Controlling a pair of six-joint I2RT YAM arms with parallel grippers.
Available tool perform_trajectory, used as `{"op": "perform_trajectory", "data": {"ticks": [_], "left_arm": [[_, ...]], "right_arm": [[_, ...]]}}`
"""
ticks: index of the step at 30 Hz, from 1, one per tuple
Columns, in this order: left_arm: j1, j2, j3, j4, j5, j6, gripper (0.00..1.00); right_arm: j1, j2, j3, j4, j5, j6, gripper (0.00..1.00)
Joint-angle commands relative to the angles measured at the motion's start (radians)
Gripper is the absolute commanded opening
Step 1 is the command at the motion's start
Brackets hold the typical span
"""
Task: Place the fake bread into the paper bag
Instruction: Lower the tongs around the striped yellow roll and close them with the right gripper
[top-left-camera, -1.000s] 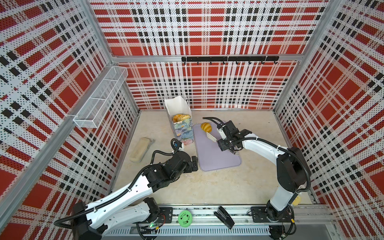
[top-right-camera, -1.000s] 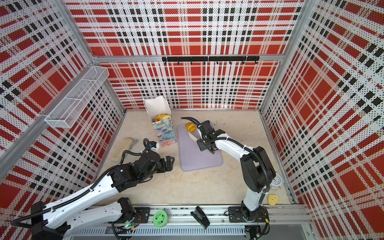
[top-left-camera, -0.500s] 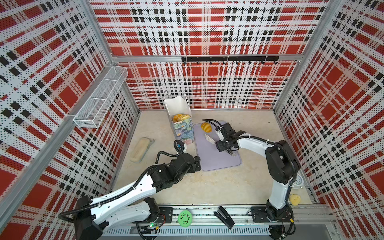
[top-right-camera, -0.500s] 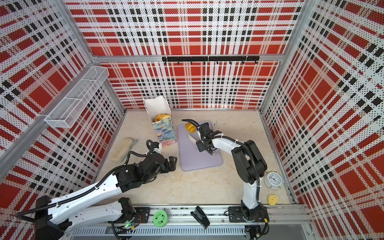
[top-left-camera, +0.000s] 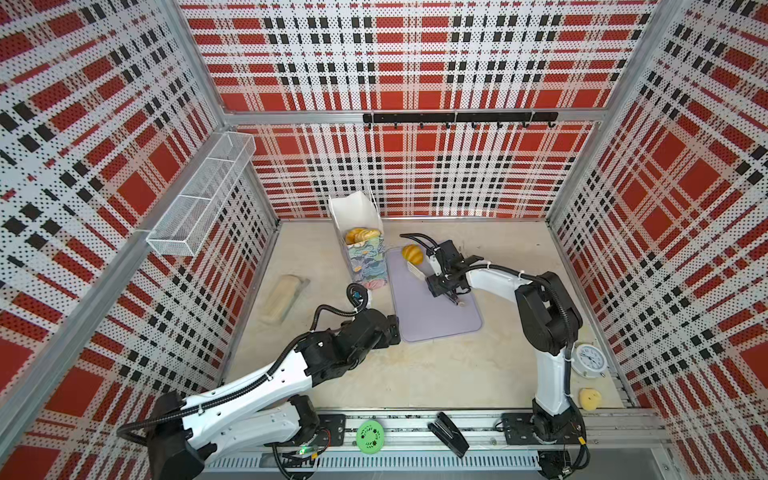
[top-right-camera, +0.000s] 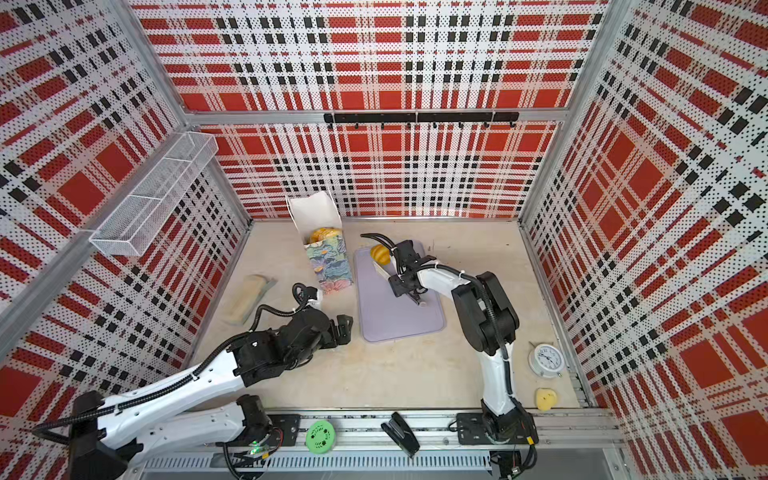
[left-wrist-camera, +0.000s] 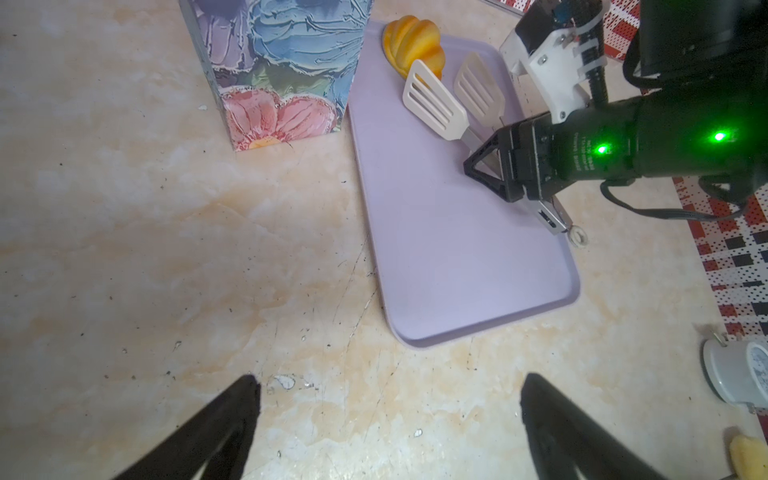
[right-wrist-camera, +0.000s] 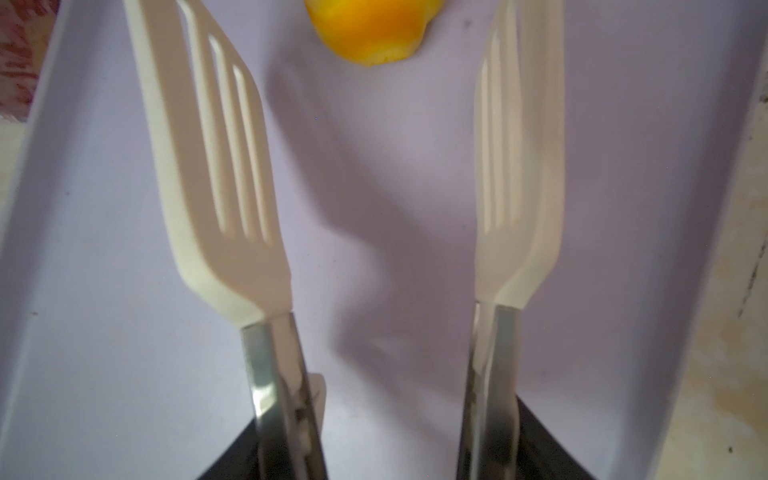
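Note:
One golden fake bread (top-left-camera: 412, 254) (top-right-camera: 380, 254) (left-wrist-camera: 413, 43) (right-wrist-camera: 370, 29) lies at the far end of the lilac tray (top-left-camera: 432, 307) (left-wrist-camera: 457, 270). More fake bread (top-left-camera: 361, 235) (top-right-camera: 324, 235) shows in the open top of the floral paper bag (top-left-camera: 365, 262) (top-right-camera: 328, 262) (left-wrist-camera: 282, 62), which stands upright left of the tray. My right gripper (top-left-camera: 440, 284) (right-wrist-camera: 386, 457) holds the steel handles of cream tongs (top-left-camera: 415, 270) (left-wrist-camera: 449, 104) (right-wrist-camera: 220, 166). The tong blades stand apart, just short of the bread. My left gripper (top-left-camera: 395, 330) (left-wrist-camera: 388, 399) hangs open and empty over bare table near the tray's front corner.
A pale beige block (top-left-camera: 282, 299) lies by the left wall. A white clock (top-left-camera: 589, 359) and a yellow lump (top-left-camera: 590, 399) sit front right. A green disc (top-left-camera: 370, 434) and black stapler (top-left-camera: 451, 434) rest on the front rail. A wire basket (top-left-camera: 199, 199) hangs on the left wall.
The right arm drew its elbow inward, uncovering the clock, and the tongs shifted slightly toward the bread. The left gripper barely moved.

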Motion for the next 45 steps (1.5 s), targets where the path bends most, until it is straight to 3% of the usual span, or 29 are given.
{"op": "perform_trajectory", "data": {"ticks": [1,22,29,36,45], "left_arm": [[-0.008,-0.014,-0.008,0.002,-0.027,-0.017,0.99],[-0.012,-0.004,0.001,0.007,-0.024,-0.013,0.99],[-0.015,0.012,0.01,0.01,-0.024,-0.007,0.99],[-0.015,0.009,0.013,0.01,-0.029,-0.007,0.99],[-0.017,0.012,0.022,0.01,-0.03,-0.002,0.99]], "right_arm": [[-0.004,0.032,0.06,0.044,-0.012,-0.016,0.66],[-0.007,0.162,0.26,-0.054,0.001,-0.032,0.63],[-0.008,0.189,0.299,-0.082,-0.024,-0.04,0.56],[-0.011,0.175,0.291,-0.104,-0.03,-0.058,0.41],[-0.01,0.082,0.198,-0.08,-0.039,-0.05,0.36]]}}
